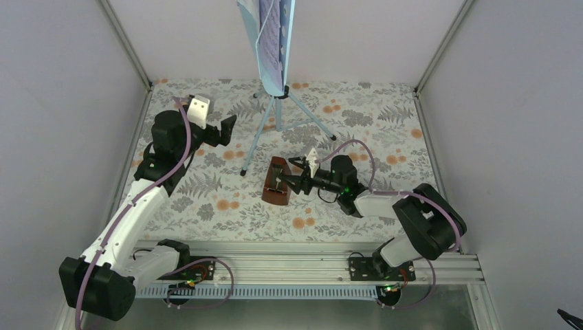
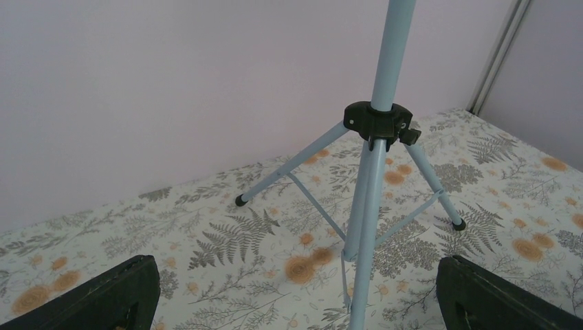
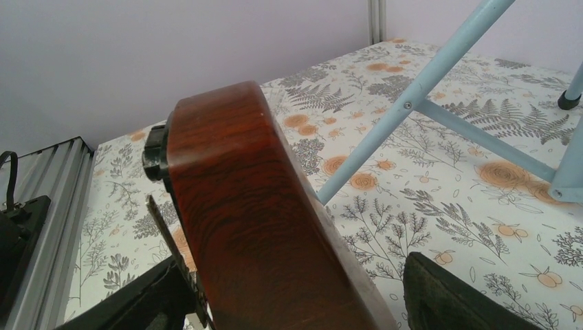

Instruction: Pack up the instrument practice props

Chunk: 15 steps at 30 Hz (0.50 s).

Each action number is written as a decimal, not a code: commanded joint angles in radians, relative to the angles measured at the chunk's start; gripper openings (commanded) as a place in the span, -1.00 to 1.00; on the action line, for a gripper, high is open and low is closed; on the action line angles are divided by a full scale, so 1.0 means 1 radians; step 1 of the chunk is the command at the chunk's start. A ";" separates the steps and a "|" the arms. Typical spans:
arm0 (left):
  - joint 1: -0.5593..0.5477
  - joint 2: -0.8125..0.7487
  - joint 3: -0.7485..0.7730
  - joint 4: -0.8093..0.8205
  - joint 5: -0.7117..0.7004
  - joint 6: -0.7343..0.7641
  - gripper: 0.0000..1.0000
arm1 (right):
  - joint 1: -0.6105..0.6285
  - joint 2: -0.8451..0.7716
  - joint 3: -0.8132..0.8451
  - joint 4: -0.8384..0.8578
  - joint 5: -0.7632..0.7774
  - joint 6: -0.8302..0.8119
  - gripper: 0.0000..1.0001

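Observation:
The reddish-brown wooden metronome (image 1: 277, 181) is held up off the floral cloth in front of the stand. In the right wrist view the metronome (image 3: 261, 220) fills the space between my right gripper's fingers. My right gripper (image 1: 291, 173) (image 3: 299, 295) holds it, its fingers closed on the wood. The pale-blue music stand (image 1: 276, 103) stands at the back on tripod legs and holds white and lilac sheet-music pages (image 1: 270, 34). My left gripper (image 1: 229, 130) (image 2: 295, 289) is open and empty, left of the stand's tripod (image 2: 380, 124), which it faces.
The stand's near leg (image 3: 412, 96) runs close behind the metronome. White walls enclose the table on three sides. An aluminium rail (image 1: 309, 265) with the arm bases runs along the front edge. Floral cloth (image 1: 385, 130) covers the table.

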 commanded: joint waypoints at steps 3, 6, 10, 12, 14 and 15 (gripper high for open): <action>-0.006 -0.009 -0.004 0.000 -0.005 0.011 1.00 | -0.012 0.025 0.033 0.007 0.038 0.009 0.44; -0.007 -0.008 -0.004 0.000 -0.007 0.011 1.00 | -0.011 0.032 0.039 0.004 0.040 0.012 0.44; -0.009 -0.007 -0.007 0.001 -0.007 0.012 1.00 | -0.012 0.041 0.047 -0.002 0.048 0.016 0.45; -0.010 -0.006 -0.007 0.000 -0.007 0.013 1.00 | -0.012 0.046 0.051 -0.006 0.048 0.018 0.44; -0.010 -0.005 -0.007 0.000 -0.008 0.013 1.00 | -0.011 0.050 0.056 -0.009 0.046 0.019 0.44; -0.011 -0.005 -0.007 0.000 -0.009 0.013 1.00 | -0.012 0.051 0.057 -0.008 0.044 0.020 0.44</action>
